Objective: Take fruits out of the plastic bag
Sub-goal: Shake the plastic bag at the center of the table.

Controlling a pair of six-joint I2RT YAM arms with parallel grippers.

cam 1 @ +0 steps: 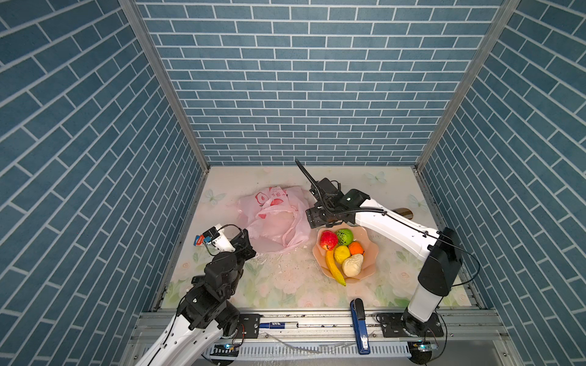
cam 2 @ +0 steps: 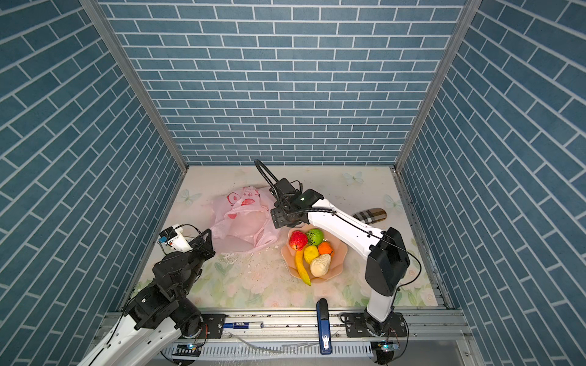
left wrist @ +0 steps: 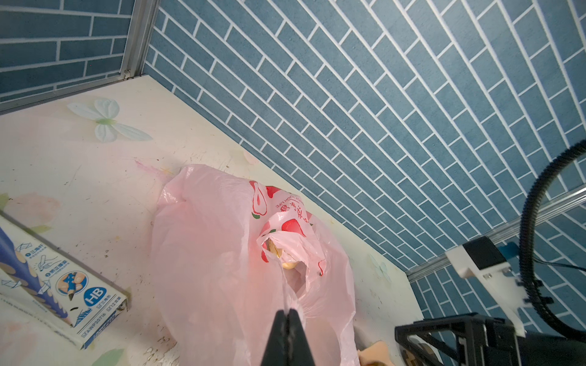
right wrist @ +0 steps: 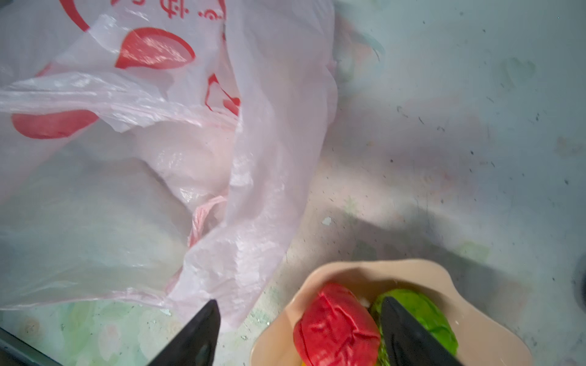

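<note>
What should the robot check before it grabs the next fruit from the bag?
1. Left pincer pinching the plastic bag: ok, it is shut on the thin film.
2. Right pincer open and empty: ok.
3. A fruit left in the bag: ok, a cream lump shows in the mouth.
4. Bag mouth wide enough for the right pincer: cannot tell, the gap looks narrow.
5. Right pincer lined up with the bag mouth: not ok, it hangs over the rim of the bowl, by the red apple.
</note>
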